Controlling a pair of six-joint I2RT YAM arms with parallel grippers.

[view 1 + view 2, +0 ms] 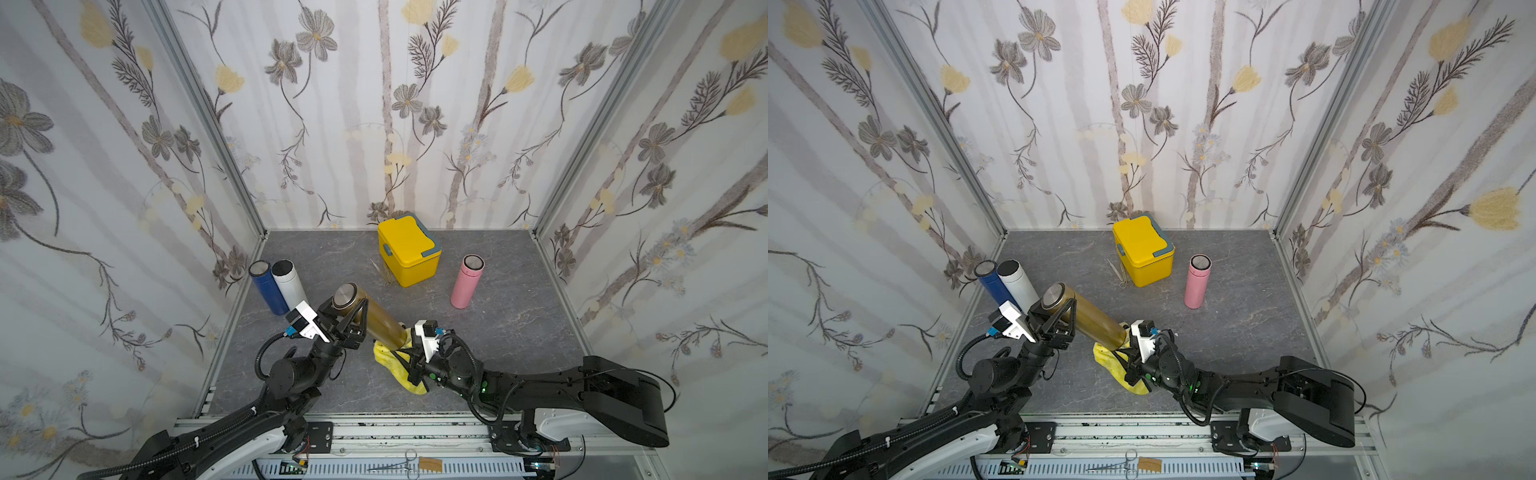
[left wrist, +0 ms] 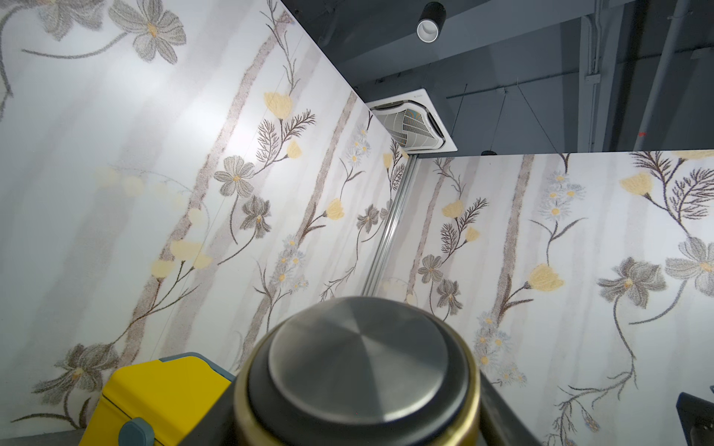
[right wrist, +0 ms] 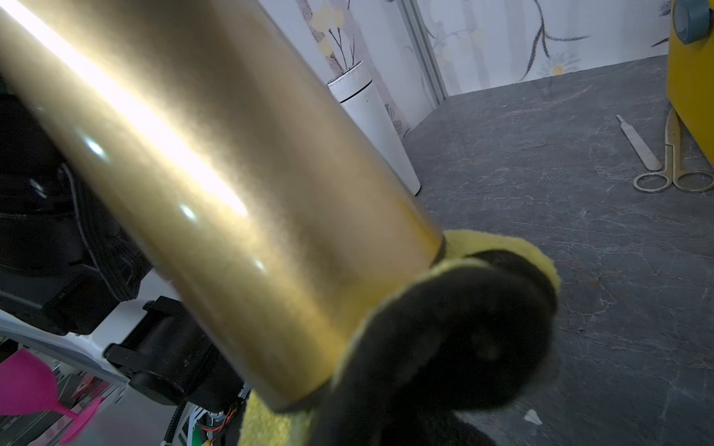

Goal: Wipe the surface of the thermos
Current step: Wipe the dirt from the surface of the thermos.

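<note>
I'm wiping the gold thermos (image 1: 380, 320) near the table's (image 1: 503, 332) front edge.
Left gripper (image 1: 354, 312) holds it, right gripper (image 1: 409, 341) pinches the yellow cloth (image 1: 390, 362); next, rub upward.

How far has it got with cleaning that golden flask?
Done: the left claw has the shiny gold metal thermos gripped near its top and tilted. In hand: the right claw, pinching a fluffy yellow cloth, holds it against the thermos's bottom end. Left: probably rubbing along the barrel; how much is already wiped, the pictures cannot tell.
</note>
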